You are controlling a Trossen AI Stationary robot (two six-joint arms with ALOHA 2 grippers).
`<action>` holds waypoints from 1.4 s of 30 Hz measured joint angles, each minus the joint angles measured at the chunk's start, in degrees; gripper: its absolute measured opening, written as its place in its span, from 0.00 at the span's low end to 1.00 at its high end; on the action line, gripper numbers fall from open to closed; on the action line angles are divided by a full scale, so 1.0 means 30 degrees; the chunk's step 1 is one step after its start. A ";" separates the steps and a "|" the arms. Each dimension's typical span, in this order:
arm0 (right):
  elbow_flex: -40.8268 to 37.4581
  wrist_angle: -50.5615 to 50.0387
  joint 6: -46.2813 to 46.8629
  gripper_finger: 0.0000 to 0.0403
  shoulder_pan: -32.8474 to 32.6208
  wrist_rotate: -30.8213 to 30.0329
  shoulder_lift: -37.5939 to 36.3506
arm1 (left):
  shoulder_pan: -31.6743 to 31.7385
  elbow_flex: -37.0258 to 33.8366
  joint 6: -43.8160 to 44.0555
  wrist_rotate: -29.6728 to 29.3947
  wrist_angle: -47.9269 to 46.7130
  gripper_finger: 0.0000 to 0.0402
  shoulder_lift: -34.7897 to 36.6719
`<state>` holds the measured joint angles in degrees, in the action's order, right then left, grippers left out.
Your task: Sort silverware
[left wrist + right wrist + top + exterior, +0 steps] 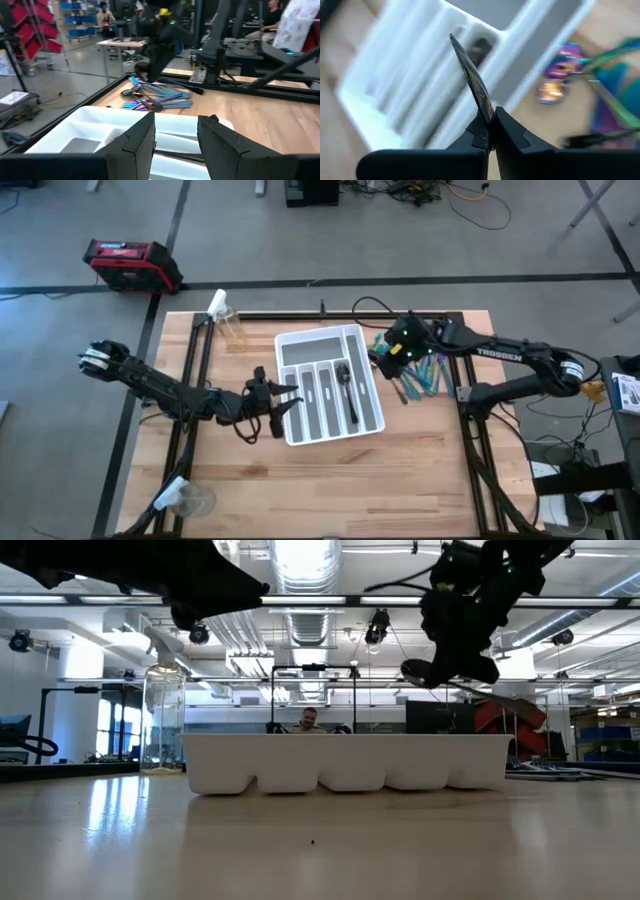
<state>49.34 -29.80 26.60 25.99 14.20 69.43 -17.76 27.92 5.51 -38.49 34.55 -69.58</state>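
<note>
We record one light wooden table (330,480). At its middle sits our landmark, a white compartmented tray (330,383). Just right of the tray lies a loose pile of iridescent silverware (422,376). A clear spray bottle (229,323) stands beyond the tray's left corner. Another clear spray bottle lies toward the front-left edge.

The table (330,480) is pale wood planks, standing on a grey concrete floor (500,250) crossed by dark tape lines. A red case (130,262) sits on the floor, with cables (440,195) trailing nearby. Long ceiling lights (305,565) run overhead. A person (308,721) sits far behind, possibly at a desk.
</note>
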 joint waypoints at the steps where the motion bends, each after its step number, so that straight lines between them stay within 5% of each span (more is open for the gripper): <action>1: 0.0000 0.0387 0.0728 0.00 -0.0497 0.0023 0.0003 | 0.0000 0.0000 0.0056 -0.0020 -0.0001 0.33 0.0000; 11: 0.0000 0.8691 0.6294 0.00 -0.4528 -0.0634 0.3152 | -0.0015 -0.0030 0.1032 -0.0501 0.0043 0.33 0.0000; 21: -0.0007 1.1700 0.6281 0.00 -0.4448 -0.2958 0.8115 | -0.0022 -0.0124 0.2075 -0.0493 -0.0668 0.33 0.0000; 31: 0.0000 1.0607 0.4519 0.01 -0.3901 -0.4597 0.8755 | -0.0015 -0.0131 0.2554 -0.0504 -0.0629 0.33 -0.1317; 42: -0.0007 0.9370 0.0641 0.29 -0.3901 -0.4862 0.8755 | -0.0015 0.0091 0.2100 -0.0857 0.1580 0.33 -0.2663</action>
<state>49.32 -1.69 28.52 14.28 -0.38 95.70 -17.80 28.20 11.81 -41.06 39.29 -77.57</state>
